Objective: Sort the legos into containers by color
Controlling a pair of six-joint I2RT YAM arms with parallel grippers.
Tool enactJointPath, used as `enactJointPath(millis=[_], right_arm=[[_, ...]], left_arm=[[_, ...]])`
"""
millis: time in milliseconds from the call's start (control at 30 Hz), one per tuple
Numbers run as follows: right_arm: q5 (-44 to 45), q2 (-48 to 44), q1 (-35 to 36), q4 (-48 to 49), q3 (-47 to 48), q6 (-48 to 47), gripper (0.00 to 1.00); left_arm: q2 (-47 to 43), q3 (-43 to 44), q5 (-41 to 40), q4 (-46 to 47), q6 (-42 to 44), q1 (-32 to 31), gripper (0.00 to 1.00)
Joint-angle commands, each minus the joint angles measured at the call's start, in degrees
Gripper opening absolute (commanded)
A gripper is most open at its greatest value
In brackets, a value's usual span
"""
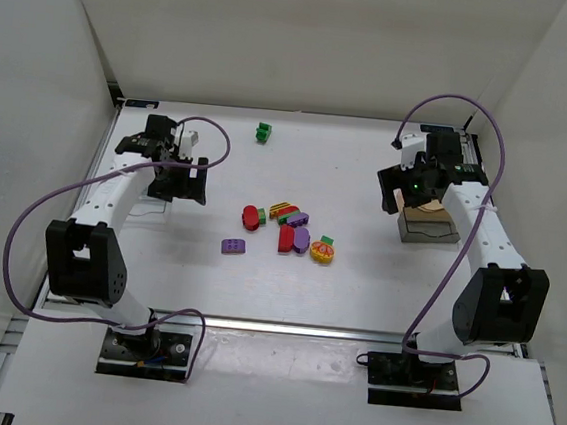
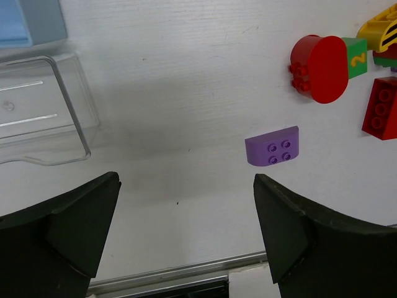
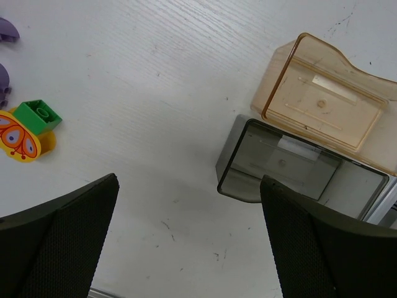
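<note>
The purple lego (image 2: 273, 146) is judged light, rigid and slick, best taken across its flat sides; left hand (image 2: 186, 226) and right hand (image 3: 189, 239) are found spread, empty.

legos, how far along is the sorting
Nothing done: the clear container, amber container and dark container look empty. Nothing in hand: left end effector and right end effector are open, holding nothing. Left: all the legos, clustered mid-table, plus one green block apart.
</note>
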Motion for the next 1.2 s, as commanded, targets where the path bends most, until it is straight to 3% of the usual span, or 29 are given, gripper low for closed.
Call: enactJointPath(millis=[0,300,367,467,733,867,1167], right_arm=[[-1.31,-0.27,-0.66,-0.06,2.35,0.53,0.97],[2.3,-0.98,-0.92,1.26,2.0,4.15,0.99],[2.3,-0.89,-1.1,1.26,1.91,3.54,0.98],[-0.85,-0.1,-1.1,-0.31,3.22,1.07,0.87],[-4.99,0.25,-0.92,-2.61,5.07,-1.48,0.91],[-6.84,-0.01,-1.1,-3.93,5.16,-2.45,0.92],[-7.54,-1.33,-1.18,-5.59,4.02,-4.29,0.93]], left_arm=[[-3.12,0.36,2.39,0.72,0.71,-0.1,0.99],[-5.84,0.98,12.41,-1.74,10.72,-2.99,0.99],[-6.28,1.86,13.27,-2.8,12.3,-5.45,0.99],[-6.9,2.21,13.02,-4.29,16.69,-10.54,0.99],[-6.73,-3.24,12.32,-4.03,28.11,-22.23,0.95],[-6.81,-6.74,12.49,-1.23,33.74,-25.32,0.91],[-8.49,-19.4,7.14,13.53,46.75,-27.43,0.91]])
